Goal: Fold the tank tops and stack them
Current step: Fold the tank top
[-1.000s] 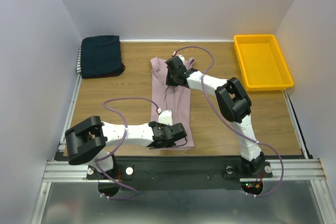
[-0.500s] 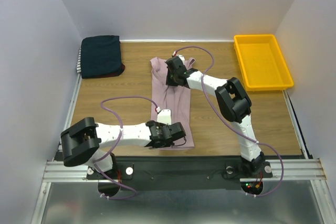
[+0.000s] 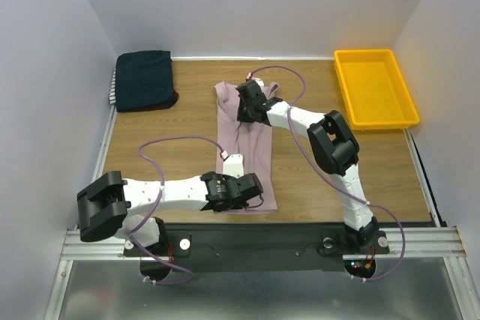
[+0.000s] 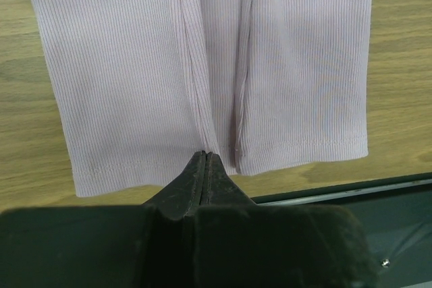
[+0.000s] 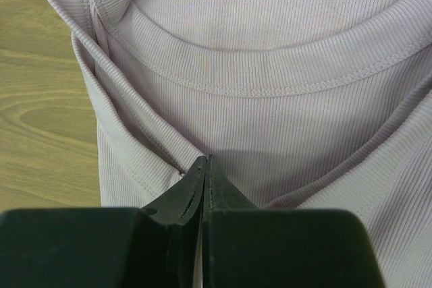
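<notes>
Top view: a pink tank top (image 3: 246, 148) lies flat and lengthwise in the middle of the wooden table (image 3: 165, 140), its neckline toward the far wall and its hem toward the arm bases. The long sides appear folded in, so the garment forms a narrow strip.

The left claw (image 3: 241, 189) sits at the near hem. In the left wrist view its fingers (image 4: 196, 173) are pressed together with no gap. Two lengthwise creases in the ribbed cloth (image 4: 202, 52) run down to meet at the tips, so a small pinch of the hem is held between them.

The right claw (image 3: 245, 110) reaches across to the far end of the garment, just below the neckline. In the right wrist view its fingers (image 5: 196, 177) are likewise closed tight. The cloth (image 5: 270, 112) puckers toward the tips, with a fold by the left armhole drawn into the grip. The rounded, stitched neckband curves across just beyond the tips.

A folded stack (image 3: 144, 79) rests in the far left corner of the table, well apart from the pink tank top. A dark navy piece lies uppermost, with a striped edge showing on the left side and a red edge at the near right corner.

A yellow tray (image 3: 339, 80) stands at the far right corner.
</notes>
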Controlling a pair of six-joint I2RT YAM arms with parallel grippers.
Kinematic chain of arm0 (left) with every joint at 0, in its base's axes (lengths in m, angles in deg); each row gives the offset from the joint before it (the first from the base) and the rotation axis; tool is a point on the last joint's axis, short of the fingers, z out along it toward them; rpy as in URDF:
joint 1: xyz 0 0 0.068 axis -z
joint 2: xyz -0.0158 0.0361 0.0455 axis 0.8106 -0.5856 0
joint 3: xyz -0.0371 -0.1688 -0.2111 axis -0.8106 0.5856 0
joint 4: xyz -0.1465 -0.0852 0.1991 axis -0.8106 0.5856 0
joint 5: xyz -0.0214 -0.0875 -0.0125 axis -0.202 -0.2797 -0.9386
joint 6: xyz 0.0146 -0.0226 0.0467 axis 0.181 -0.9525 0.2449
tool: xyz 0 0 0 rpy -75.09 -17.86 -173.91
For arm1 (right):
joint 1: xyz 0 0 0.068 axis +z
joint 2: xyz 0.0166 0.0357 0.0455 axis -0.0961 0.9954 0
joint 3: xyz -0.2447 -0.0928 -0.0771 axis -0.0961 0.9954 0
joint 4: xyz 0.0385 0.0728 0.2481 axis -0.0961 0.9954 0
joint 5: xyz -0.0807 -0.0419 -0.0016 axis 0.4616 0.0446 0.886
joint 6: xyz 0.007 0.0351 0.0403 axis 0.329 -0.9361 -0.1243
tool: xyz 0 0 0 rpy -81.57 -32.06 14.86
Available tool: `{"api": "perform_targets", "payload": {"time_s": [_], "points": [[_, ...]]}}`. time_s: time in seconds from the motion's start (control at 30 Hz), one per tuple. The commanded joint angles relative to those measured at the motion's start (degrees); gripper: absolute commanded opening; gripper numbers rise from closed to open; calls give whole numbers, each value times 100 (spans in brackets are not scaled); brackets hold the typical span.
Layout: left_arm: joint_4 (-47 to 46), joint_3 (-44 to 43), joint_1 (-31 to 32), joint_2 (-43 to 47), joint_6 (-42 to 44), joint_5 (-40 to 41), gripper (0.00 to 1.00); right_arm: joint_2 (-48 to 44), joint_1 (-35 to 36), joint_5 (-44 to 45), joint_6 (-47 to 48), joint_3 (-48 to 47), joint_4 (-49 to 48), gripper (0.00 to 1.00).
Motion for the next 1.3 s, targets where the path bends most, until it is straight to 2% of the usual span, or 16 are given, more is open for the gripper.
{"api": "perform_targets", "payload": {"time_s": [0.0, 0.03, 0.17, 0.27, 0.37, 0.4, 0.57, 0.7, 1.27], "points": [[69, 43, 96, 184, 18, 15, 0, -350, 28, 183, 29, -247, -79, 0], [60, 52, 96, 184, 9, 15, 0, -342, 28, 157, 38, -247, -79, 1], [16, 52, 88, 193, 9, 24, 0, -219, 28, -124, 29, -229, -79, 17], [8, 78, 96, 184, 0, 33, 0, -166, 45, -186, -6, -220, -79, 24], [-19, 113, 88, 201, 0, 15, 0, -139, 36, -178, -24, -220, -79, 24], [-36, 122, 96, 201, 0, 6, 0, -139, 36, -169, -24, -229, -79, 24], [-37, 113, 96, 175, 9, 6, 0, -157, 36, -81, -33, -264, -79, 8], [-63, 113, 88, 175, 35, -11, 0, -209, 36, -2, -33, -264, -88, 1], [-300, 280, 158, 228, 70, -222, 0, -614, 36, 595, 64, -27, -9, 0]]}}
